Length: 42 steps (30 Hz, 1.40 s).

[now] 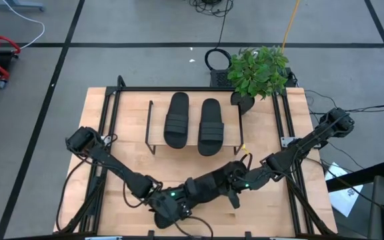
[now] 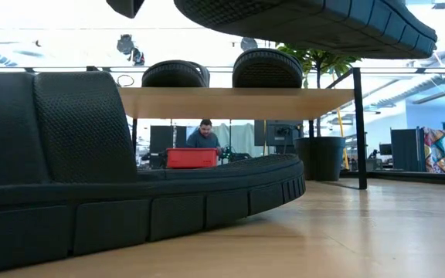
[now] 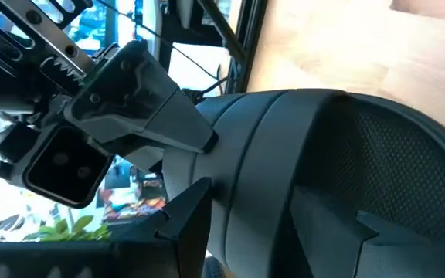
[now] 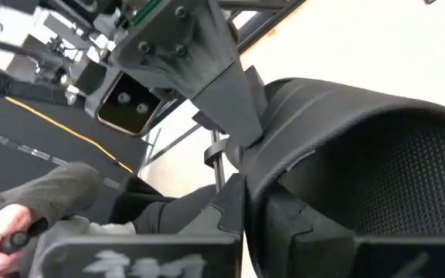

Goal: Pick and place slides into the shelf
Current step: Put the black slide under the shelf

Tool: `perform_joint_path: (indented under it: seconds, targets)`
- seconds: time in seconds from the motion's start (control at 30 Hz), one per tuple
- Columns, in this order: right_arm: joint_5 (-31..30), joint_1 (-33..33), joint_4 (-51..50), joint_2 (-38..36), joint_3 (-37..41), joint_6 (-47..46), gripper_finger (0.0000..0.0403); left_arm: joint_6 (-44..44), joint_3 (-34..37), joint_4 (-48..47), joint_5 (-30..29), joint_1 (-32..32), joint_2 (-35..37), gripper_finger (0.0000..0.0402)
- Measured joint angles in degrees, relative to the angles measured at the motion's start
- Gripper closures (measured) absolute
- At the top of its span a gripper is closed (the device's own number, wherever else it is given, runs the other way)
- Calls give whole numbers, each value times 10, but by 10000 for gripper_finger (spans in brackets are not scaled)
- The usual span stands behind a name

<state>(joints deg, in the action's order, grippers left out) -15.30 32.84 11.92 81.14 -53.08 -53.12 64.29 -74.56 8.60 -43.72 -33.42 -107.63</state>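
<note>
Two dark arms fill the lower table in the high view, the left arm [image 1: 112, 167] and the right arm [image 1: 292, 152], both matte black with rounded joints and thin black cables trailing off their bases. Small green lights glow on the wrists near the middle. Up close, the left gripper [image 3: 188, 193] shows grey angular plastic fingers [image 3: 149, 96] behind a toothed black rail, and just beside them sits a glossy dark camera block. The right gripper [image 4: 234, 174] has the same wedge-shaped grey fingers [image 4: 207, 54], studded with round black screws near their root, a dark shiny lens housing just beside them, and a green circuit board edge above.
</note>
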Motion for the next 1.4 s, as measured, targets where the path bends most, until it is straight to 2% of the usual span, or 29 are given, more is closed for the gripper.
perform_joint_path:
  seconds: [0.13,0.2,0.33,0.37,0.5,0.7,1.03,1.23,1.4]
  targets:
    - [12,0,-2,0,0,9,394,15,0,-11,19,5,0,241]
    - [15,0,-3,0,0,13,394,19,0,-13,19,5,0,275]
    - [19,0,-3,-1,0,28,394,24,0,-14,17,5,0,376]
    - [20,0,-3,-1,0,30,394,26,0,-14,16,5,0,386]
    - [17,0,-10,-1,0,35,394,18,0,-14,5,2,0,396]
    - [3,0,-12,-1,-3,89,375,-17,0,-5,-75,-21,-2,400]
    - [19,5,-15,-18,-3,169,289,-103,0,-13,-211,-66,-2,401]
    - [12,4,-17,-29,-3,198,240,-162,1,-31,-223,-88,-2,401]
    - [-31,4,-38,-44,-3,219,226,-237,1,-74,-254,-96,-2,401]
